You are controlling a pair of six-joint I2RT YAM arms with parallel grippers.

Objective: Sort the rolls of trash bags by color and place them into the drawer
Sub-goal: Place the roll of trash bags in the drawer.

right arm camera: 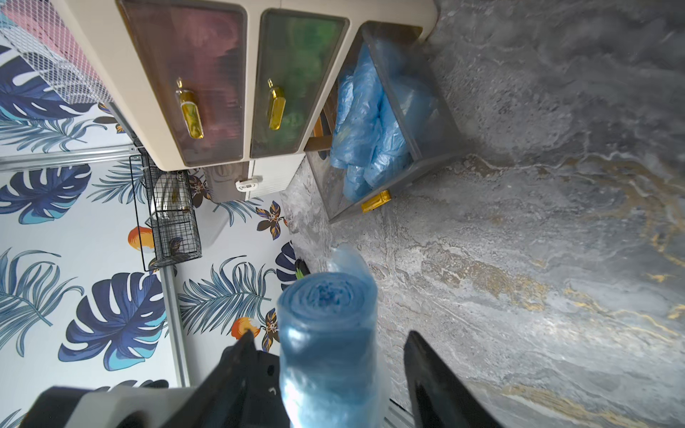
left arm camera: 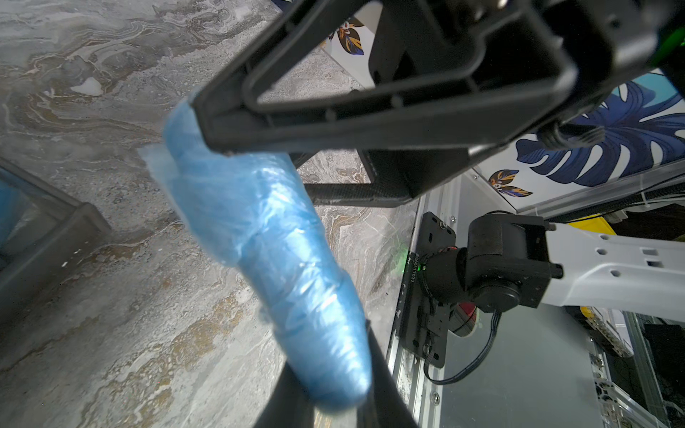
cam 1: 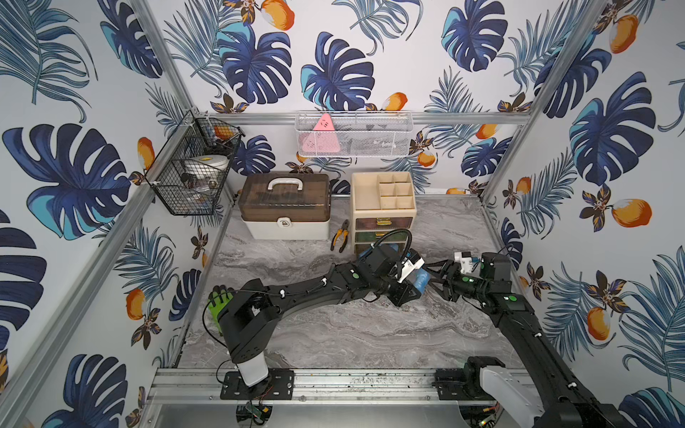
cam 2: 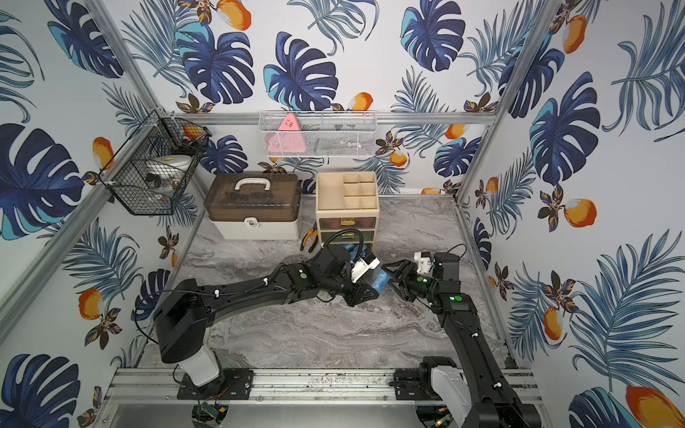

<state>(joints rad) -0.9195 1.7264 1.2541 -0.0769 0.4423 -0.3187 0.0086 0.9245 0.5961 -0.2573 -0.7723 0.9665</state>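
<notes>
Right wrist view puts the blue roll (right arm camera: 328, 370) between your right gripper's (right arm camera: 330, 335) jaws with a gap on both sides, so that pincer is open and grips nothing, while the left gripper (left arm camera: 330, 378) is clamped on the roll's other end. Careful: let go with the left before the right bites and that slick, crinkly roll likely drops to the marble table (cam 1: 333, 326); close off-centre and it may squirt out. Both arms reach in mid-table, grippers nose to nose, near the open bottom drawer (right arm camera: 433, 163), where other blue rolls (right arm camera: 367, 122) lie.
</notes>
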